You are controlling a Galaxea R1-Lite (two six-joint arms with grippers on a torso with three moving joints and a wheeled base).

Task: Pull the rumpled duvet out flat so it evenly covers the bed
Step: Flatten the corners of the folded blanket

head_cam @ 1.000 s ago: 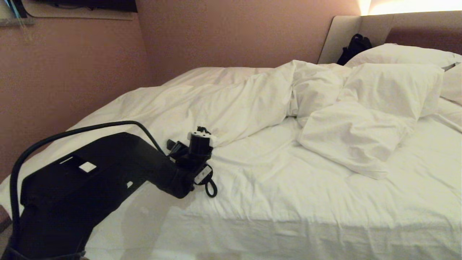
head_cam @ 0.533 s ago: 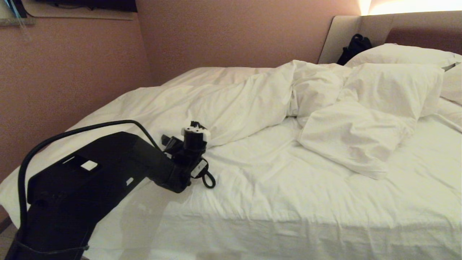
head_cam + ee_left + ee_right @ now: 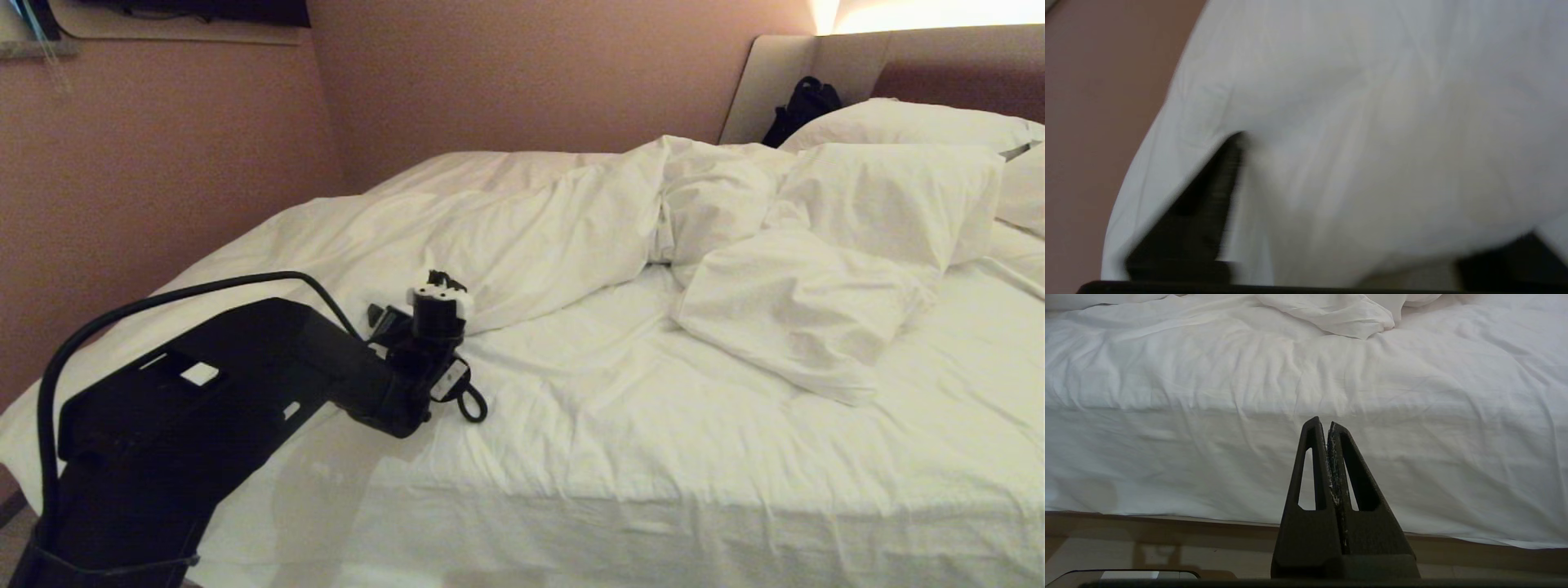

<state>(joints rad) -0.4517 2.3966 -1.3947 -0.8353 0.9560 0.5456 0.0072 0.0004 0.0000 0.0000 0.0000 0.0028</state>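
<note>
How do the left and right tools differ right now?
The left tool has its fingers apart with white cloth between them; the right tool is shut and empty. The left tool is out over the bed, at the near edge of the duvet; the right tool hangs clear in front of the bed's side, touching nothing. Both have dark fingers.

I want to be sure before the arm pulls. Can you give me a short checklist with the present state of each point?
1. Left gripper at the duvet fold: ok.
2. Fabric lies between its fingers: ok.
3. Grip closed firmly: cannot tell.
4. Duvet flat over the bed: not ok, bunched near the pillows.
5. Right gripper parked, shut, clear of the bedding: ok.
</note>
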